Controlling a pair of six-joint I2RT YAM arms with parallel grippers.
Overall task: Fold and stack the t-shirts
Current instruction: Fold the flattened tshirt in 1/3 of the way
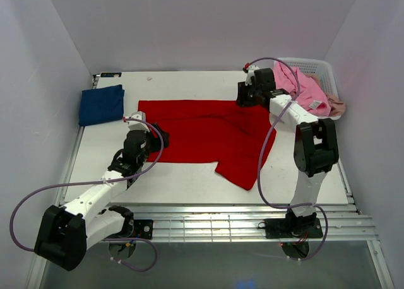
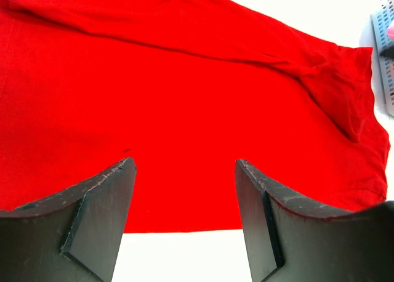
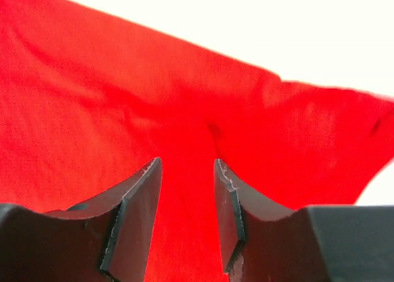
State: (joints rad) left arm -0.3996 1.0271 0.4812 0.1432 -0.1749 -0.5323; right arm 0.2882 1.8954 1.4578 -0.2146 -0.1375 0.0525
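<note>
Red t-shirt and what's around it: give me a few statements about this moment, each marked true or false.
1. The red t-shirt lies spread out on the table. True.
2. The navy t-shirt lies on top of the red one. False: it lies folded by itself at the table's far left corner, apart from the red one.
3. The pink t-shirt is in the white basket at the far right. True.
4. The left gripper is clamped on the red t-shirt. False: its jaws stand wide open over the near edge of the shirt, with nothing pinched between them.
</note>
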